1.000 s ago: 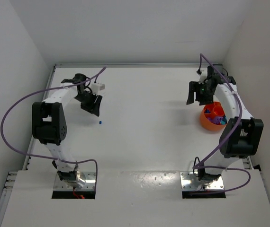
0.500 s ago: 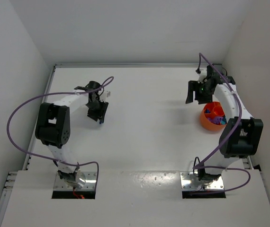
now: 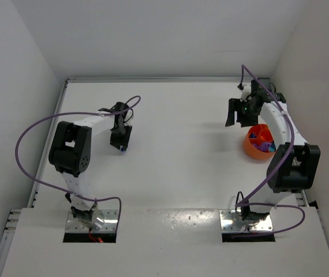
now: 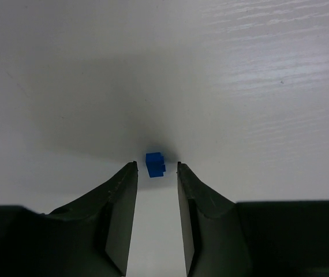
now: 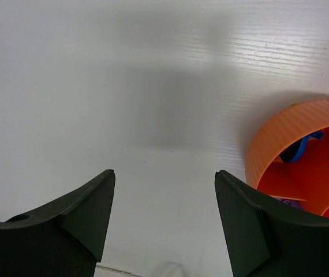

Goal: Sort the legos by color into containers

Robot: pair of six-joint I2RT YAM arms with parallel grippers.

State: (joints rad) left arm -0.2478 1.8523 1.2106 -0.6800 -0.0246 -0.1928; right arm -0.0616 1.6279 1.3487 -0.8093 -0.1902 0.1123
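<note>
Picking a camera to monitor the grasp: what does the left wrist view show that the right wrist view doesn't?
Left wrist only: a blue lego on the table between the fingertips of the left gripper, a small gap each side. Right wrist only: the orange tub at the right edge, a blue piece and a purple piece inside; the right gripper wide open, empty. Both: the white table, and that arm's own gripper at the bottom edge.

A robotics lab cell: plain white walls [image 3: 153, 40] enclose a white table [image 3: 182, 144] carrying bolted-down robot arms [image 3: 69, 153].
</note>
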